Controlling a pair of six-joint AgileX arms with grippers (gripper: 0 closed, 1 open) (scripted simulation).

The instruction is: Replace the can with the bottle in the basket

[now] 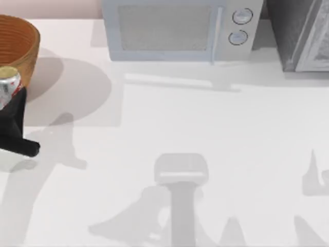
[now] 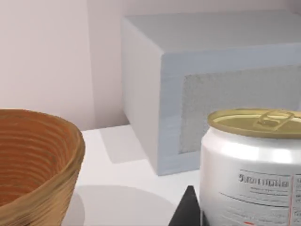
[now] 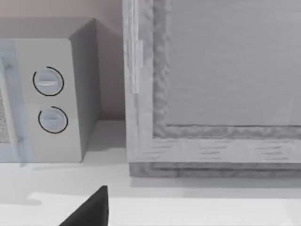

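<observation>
The orange-brown woven basket [image 1: 18, 43] sits at the table's far left corner, and it also appears in the left wrist view [image 2: 33, 160]. The can [image 1: 6, 83], silver-white with red print and a dull gold top, is upright just outside the basket on its near side. My left gripper [image 1: 12, 110] is shut on the can at the table's left edge. In the left wrist view the can [image 2: 254, 174] looms close, with one black fingertip [image 2: 188, 211] against its side. The bottle is out of view. My right gripper [image 3: 91, 212] is parked facing the back right appliances.
A pale grey microwave [image 1: 177, 31] with two round knobs stands along the back wall. A darker grey cabinet-like appliance [image 1: 303, 33] stands in the back right corner. The white tabletop [image 1: 205, 128] carries only arm shadows.
</observation>
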